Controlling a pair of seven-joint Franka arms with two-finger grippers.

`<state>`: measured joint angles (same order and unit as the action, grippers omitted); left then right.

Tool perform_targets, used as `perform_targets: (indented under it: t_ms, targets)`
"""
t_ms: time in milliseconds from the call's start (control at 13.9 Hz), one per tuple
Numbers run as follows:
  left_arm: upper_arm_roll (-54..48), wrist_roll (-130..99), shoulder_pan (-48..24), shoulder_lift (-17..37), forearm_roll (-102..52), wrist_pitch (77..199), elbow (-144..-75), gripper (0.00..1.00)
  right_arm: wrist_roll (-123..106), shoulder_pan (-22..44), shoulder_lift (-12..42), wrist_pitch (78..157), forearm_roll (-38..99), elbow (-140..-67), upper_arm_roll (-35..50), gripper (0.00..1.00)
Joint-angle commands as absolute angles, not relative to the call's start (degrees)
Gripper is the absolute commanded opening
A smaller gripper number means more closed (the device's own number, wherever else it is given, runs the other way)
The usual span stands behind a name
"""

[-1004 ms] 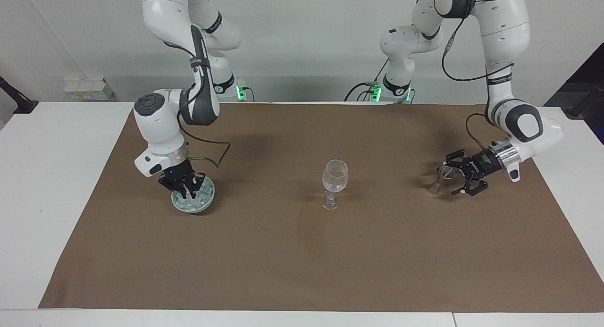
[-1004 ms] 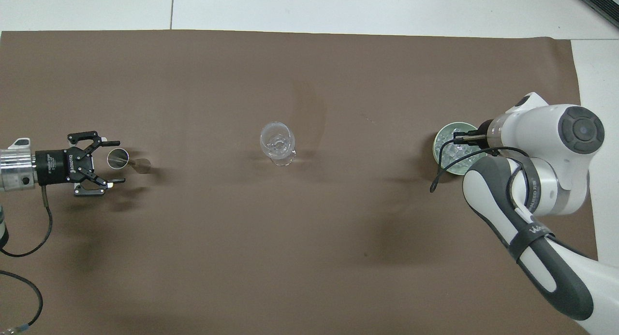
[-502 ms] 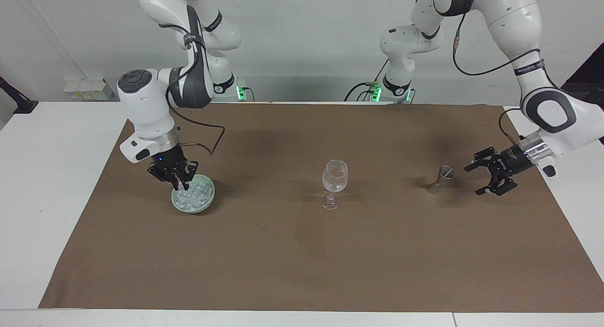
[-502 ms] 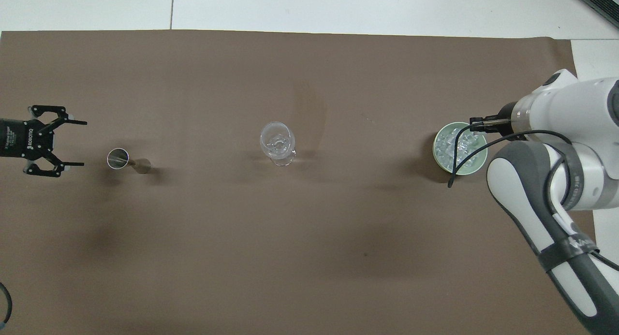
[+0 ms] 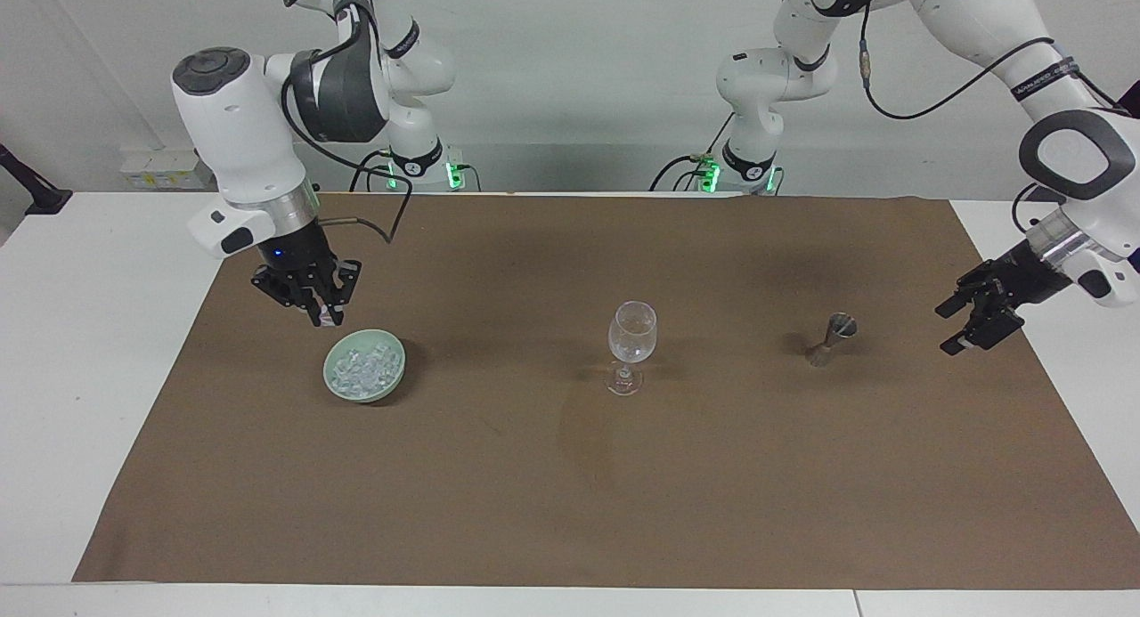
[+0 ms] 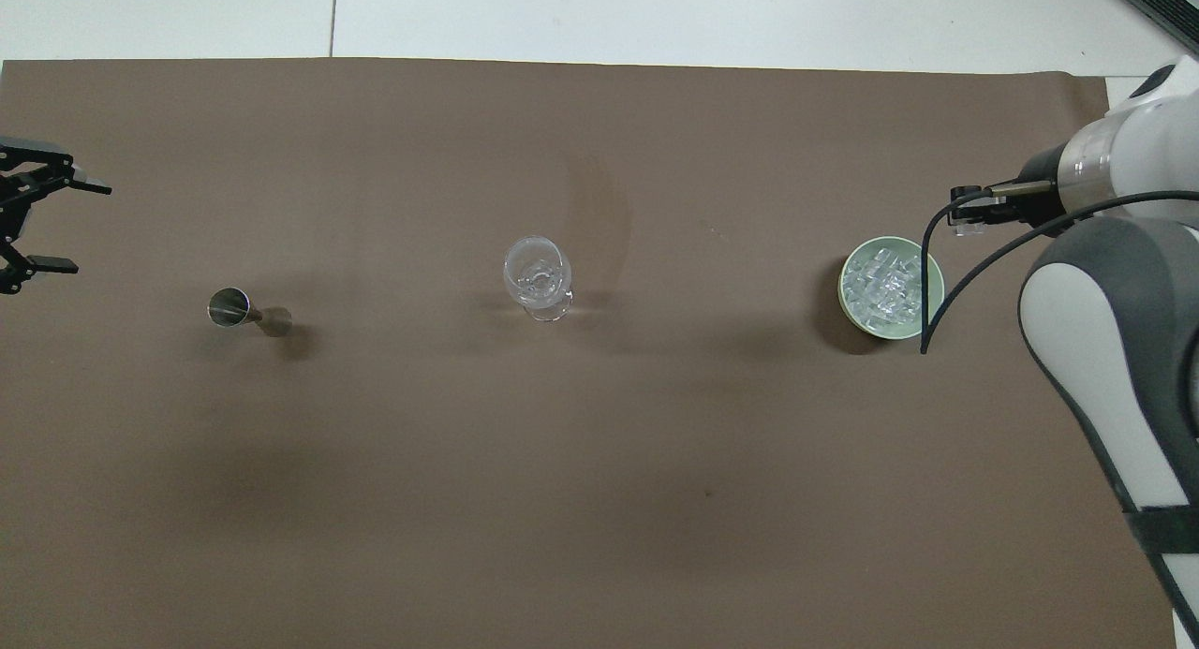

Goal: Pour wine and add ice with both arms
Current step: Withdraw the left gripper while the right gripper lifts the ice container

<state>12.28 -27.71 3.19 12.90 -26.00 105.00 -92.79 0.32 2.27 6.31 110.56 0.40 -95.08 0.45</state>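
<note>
right gripper (image 5: 325,312) has come up out of the pale green bowl (image 5: 393,377) and now hangs over the brown mat just beside the bowl's rim, away from the robots' side. fingers pressed together at the tips; something small and pale glints between them, likely one ice cube, but too small to confirm. a second ago this gripper was down among the ice (image 5: 361,372); the rest of the cubes are still heaped in the bowl, at the right arm's end of the tabletop (image 5: 89,350).

left gripper (image 5: 971,319) has backed away from the metal jigger (image 5: 831,339) and now sits over the mat's edge at the left arm's end, fingers spread wide, nothing in them. a second ago it was right at the jigger; now well apart. jigger stands upright on the mat, untouched-looking.

wine glass (image 5: 631,345) upright mid-mat, between bowl and jigger, unmoved. looks clear; can't tell if any liquid or ice is in it.

read: left arm appears finished with the jigger and is retreating; right arm looks to be starting the carry of ice toward the glass. next needs travel across to above the glass bowl, then release. risk: small cube slipping from the pinch.
</note>
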Motion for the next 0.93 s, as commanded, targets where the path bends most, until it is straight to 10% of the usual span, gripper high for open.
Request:
perform_targets:
  t_ms: [0,861]
  targets:
    - [12.39,-17.96,2.81,9.59,-23.73,104.33,-93.16,1.00,4.03,2.37,7.03,105.92,-0.35,-90.45,2.72,0.00]
    - [-1.31,-4.57,3.08,-3.68,-6.69,96.70,-92.99,1.00,23.88,17.83,14.49,98.44,-1.41,-76.13,3.69,0.00]
